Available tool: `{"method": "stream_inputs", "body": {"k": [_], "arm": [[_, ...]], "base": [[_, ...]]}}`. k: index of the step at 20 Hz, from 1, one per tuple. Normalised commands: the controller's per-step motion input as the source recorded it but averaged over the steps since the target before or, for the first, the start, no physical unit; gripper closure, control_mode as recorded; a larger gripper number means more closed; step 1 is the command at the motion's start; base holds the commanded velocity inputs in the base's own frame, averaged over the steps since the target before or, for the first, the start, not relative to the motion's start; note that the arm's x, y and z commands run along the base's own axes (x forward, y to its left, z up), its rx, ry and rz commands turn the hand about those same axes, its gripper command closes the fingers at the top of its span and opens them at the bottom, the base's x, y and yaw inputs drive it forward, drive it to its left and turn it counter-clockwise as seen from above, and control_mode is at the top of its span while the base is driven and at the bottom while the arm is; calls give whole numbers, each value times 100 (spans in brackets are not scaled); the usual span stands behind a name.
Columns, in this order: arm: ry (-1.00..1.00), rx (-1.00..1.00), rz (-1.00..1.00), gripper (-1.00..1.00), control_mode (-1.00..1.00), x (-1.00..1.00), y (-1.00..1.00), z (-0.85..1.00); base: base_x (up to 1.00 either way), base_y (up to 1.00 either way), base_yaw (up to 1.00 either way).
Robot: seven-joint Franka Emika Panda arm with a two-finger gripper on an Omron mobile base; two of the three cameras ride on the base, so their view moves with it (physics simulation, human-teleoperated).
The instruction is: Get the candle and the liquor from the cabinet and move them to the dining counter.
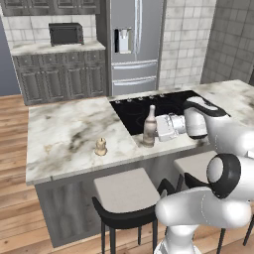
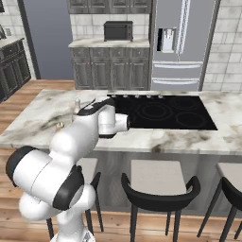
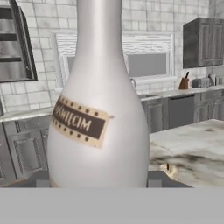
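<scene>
The liquor (image 1: 149, 126), a slender whitish bottle with a long neck, stands upright on the dining counter (image 1: 64, 134) at the front left corner of the black cooktop (image 1: 163, 106). My gripper (image 1: 153, 130) reaches in level from the right, and its fingers press both sides of the bottle's lower body. In the hand view the liquor (image 3: 98, 113) looms close with its dark label, a fingertip (image 3: 42, 182) at each side of its base. The small beige candle (image 1: 101, 147) stands on the marble left of the bottle, apart from it. From the right base view, only the liquor's neck (image 2: 77, 105) peeks over my arm.
Bar stools (image 1: 126, 196) line the near side of the island. A steel fridge (image 1: 134, 44) and low grey cabinets with a microwave (image 1: 66, 33) stand beyond. A dark wall cabinet (image 3: 204, 41) hangs far off in the hand view. Bare marble spreads left of the candle.
</scene>
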Motion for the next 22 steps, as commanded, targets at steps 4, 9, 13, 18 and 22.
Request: {"method": "stream_inputs", "body": {"k": [4, 9, 13, 18, 22], "arm": [[0, -7, 0, 100, -100, 35, 5, -29], [0, -3, 0, 100, -100, 28, 5, -16], [0, 0, 0, 100, -100, 28, 11, -12], [0, 0, 0, 100, -100, 23, 13, -17], [0, 0, 0, 100, -100, 15, 6, -17]], "base": [[0, 0, 0], [0, 0, 0], [0, 0, 0], [0, 0, 0], [0, 0, 0]]}}
